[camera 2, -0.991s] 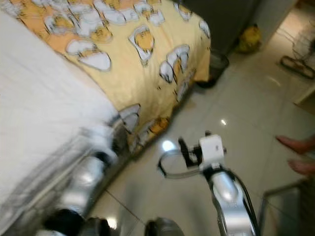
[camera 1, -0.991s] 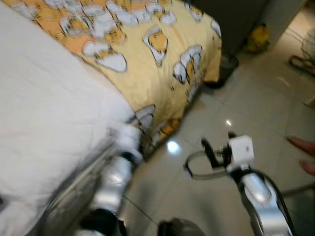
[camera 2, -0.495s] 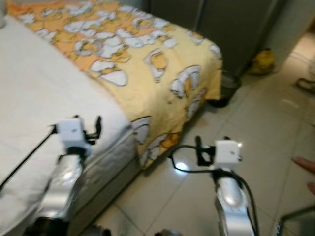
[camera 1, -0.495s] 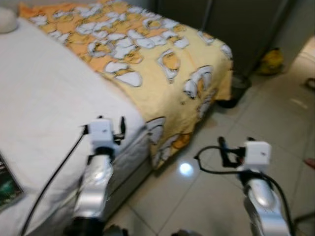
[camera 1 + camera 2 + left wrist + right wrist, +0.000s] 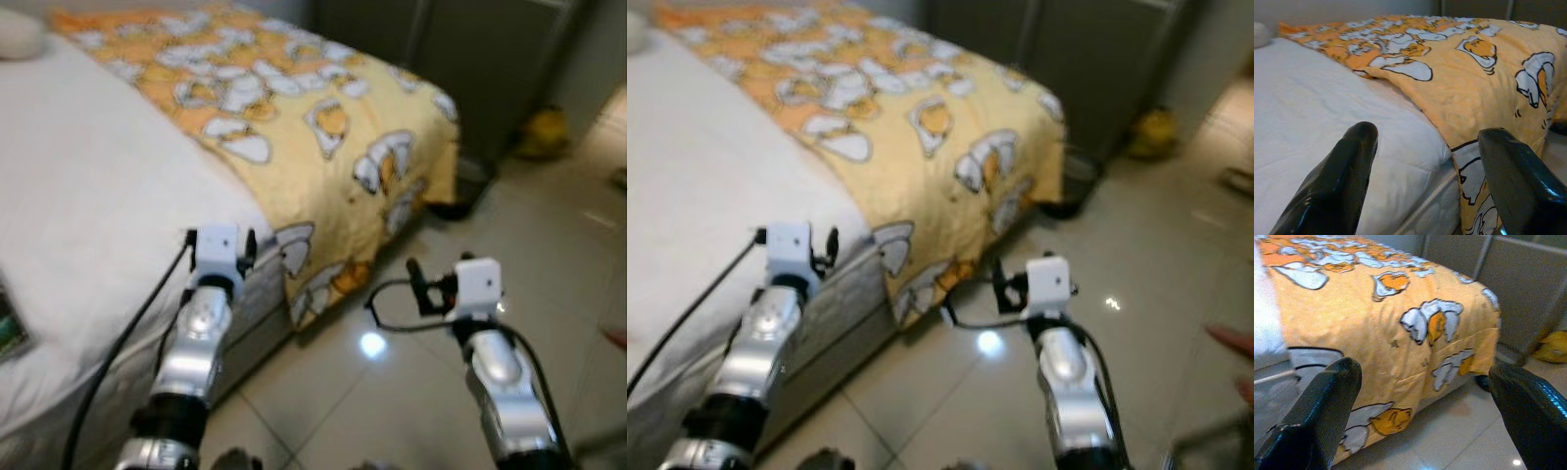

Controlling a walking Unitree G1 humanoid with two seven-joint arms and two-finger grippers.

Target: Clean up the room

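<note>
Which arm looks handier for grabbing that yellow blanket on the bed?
Probably the left. The left gripper hangs open at the mattress edge, close to where the yellow blanket begins. The right gripper, also open, is out over the floor, farther off.

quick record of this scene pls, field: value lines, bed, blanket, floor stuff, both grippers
bed: white mattress, on the robot's left
blanket: yellow cartoon-print blanket covers the far part of the bed, drapes over its edge toward the floor
floor: pale glossy tiles
floor items: dark bin by the blanket's corner; yellow object beyond it, blurred
left gripper: jaws open, empty, over the mattress edge
right gripper: jaws open, empty, above the floor, facing the draped blanket
</note>
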